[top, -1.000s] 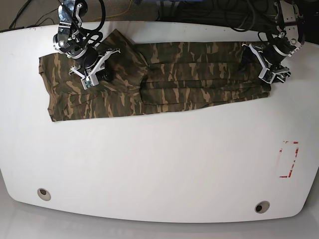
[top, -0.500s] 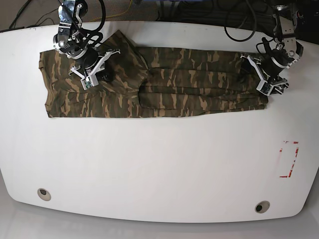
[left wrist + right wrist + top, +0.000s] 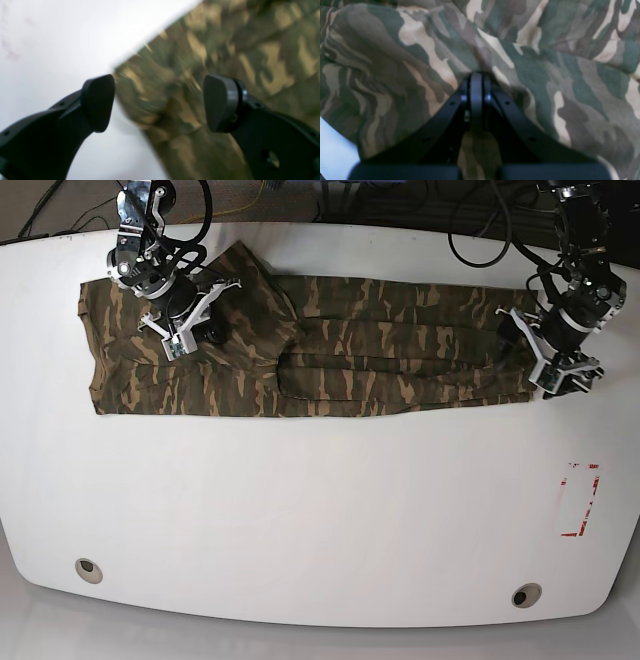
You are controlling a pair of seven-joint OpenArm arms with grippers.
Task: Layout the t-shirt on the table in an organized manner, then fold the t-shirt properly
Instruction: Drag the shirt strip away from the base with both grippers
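The camouflage t-shirt (image 3: 330, 350) lies in a long strip across the far part of the white table (image 3: 320, 510). In the base view my right gripper (image 3: 176, 343) sits on the shirt's left part. The right wrist view shows that gripper (image 3: 477, 76) shut, with a pucker of t-shirt (image 3: 545, 75) cloth drawn into its tips. At the strip's right end my left gripper (image 3: 560, 372) hangs open. In the left wrist view, which is blurred, its jaws (image 3: 158, 103) stand wide apart over a corner of the t-shirt (image 3: 225, 45), with bare table (image 3: 50, 37) beside it.
A red-marked rectangle (image 3: 580, 500) sits near the table's right edge. Two grommet holes (image 3: 88, 569) (image 3: 526, 595) lie near the front edge. Dark cables (image 3: 400, 205) run behind the far edge. Bare table spreads in front of the shirt.
My left arm has moved toward the front along the shirt's right end, jaws still open. The strip lies straighter and its left end has shifted a little. The right gripper has stayed put.
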